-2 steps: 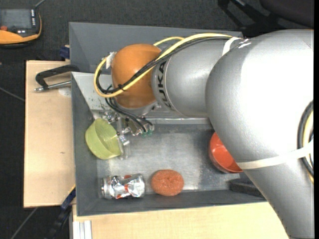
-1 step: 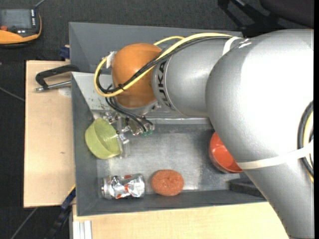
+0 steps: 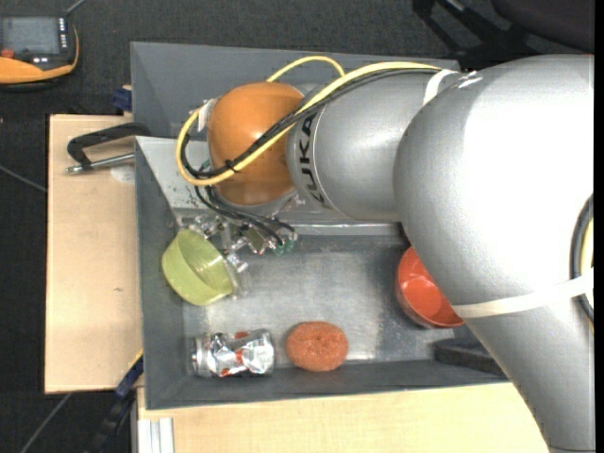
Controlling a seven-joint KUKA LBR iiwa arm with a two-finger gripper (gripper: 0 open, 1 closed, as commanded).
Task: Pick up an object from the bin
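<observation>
The end effector (image 3: 229, 245) sits at the rim of a pale yellow-green plastic cup (image 3: 196, 270), tilted at the left of the grey metal bin (image 3: 321, 272) (open or closed, I cannot tell). Along the front wall lie a crushed silver-and-red can (image 3: 233, 354) and a round orange scouring pad (image 3: 316, 345). An orange-red bowl (image 3: 423, 295) lies right, partly under the arm.

Leftmost the cup (image 3: 198, 270), rightmost the bowl (image 3: 423, 297); can (image 3: 233, 354) and pad (image 3: 316, 345) (adjacent) in front.
</observation>
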